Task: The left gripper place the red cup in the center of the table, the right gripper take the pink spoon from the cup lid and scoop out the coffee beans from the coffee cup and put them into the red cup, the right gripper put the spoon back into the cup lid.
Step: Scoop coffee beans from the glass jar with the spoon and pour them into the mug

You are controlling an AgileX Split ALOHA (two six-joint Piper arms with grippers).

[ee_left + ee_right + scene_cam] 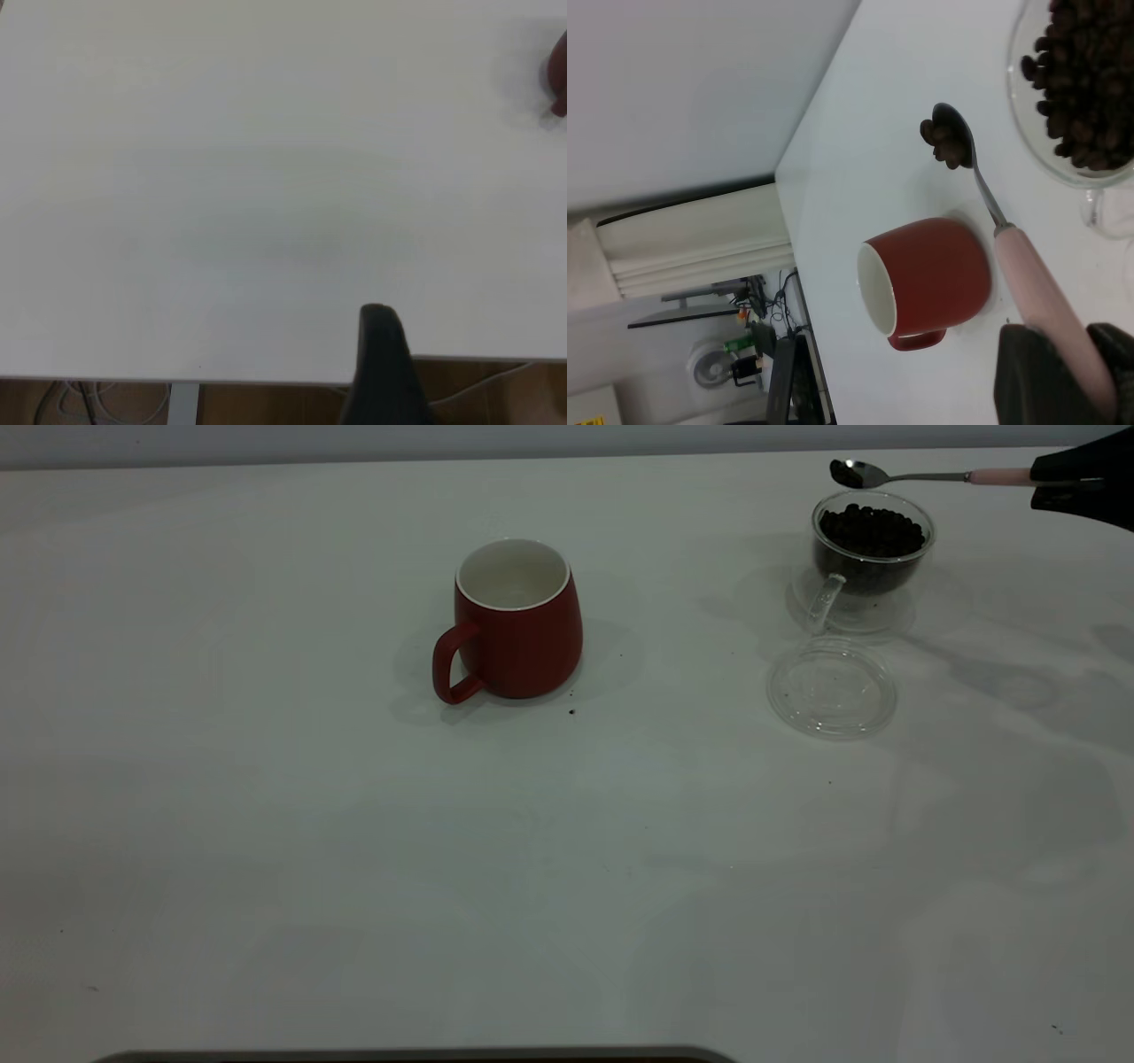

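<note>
table point(266, 850): white, speckled | wall point(443, 438): grey | red cup point(518, 624): central

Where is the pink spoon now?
In the exterior view, the pink spoon is far right, held by the right claw above the coffee cup.

Red cup point(558, 75) cut off by left wrist view's edge.
</note>
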